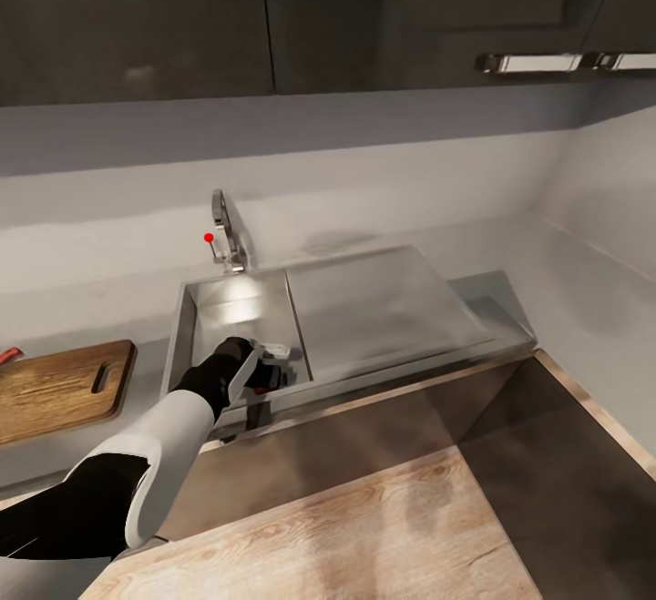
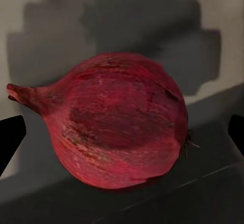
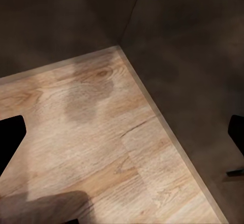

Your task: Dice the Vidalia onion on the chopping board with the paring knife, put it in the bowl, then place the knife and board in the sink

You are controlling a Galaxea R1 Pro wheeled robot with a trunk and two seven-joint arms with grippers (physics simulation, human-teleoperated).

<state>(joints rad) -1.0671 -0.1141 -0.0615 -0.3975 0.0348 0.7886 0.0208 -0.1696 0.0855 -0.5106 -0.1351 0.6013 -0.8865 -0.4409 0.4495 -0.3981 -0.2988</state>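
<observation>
The left arm point(image 1: 137, 454) reaches forward from the near left and bends down at the wrist, over the near edge of the sink point(image 1: 182, 309). Its left gripper point(image 1: 264, 372) points down into the basin. In the left wrist view its two dark fingers point(image 2: 10, 137) are spread wide. The right gripper's fingers point(image 3: 10, 137) are spread wide too, with nothing between them.

The dark red onion point(image 2: 119, 145) lay on its side inside the sink point(image 1: 196, 304); the chopping board point(image 1: 59, 391) lay flat beside the sink.
</observation>
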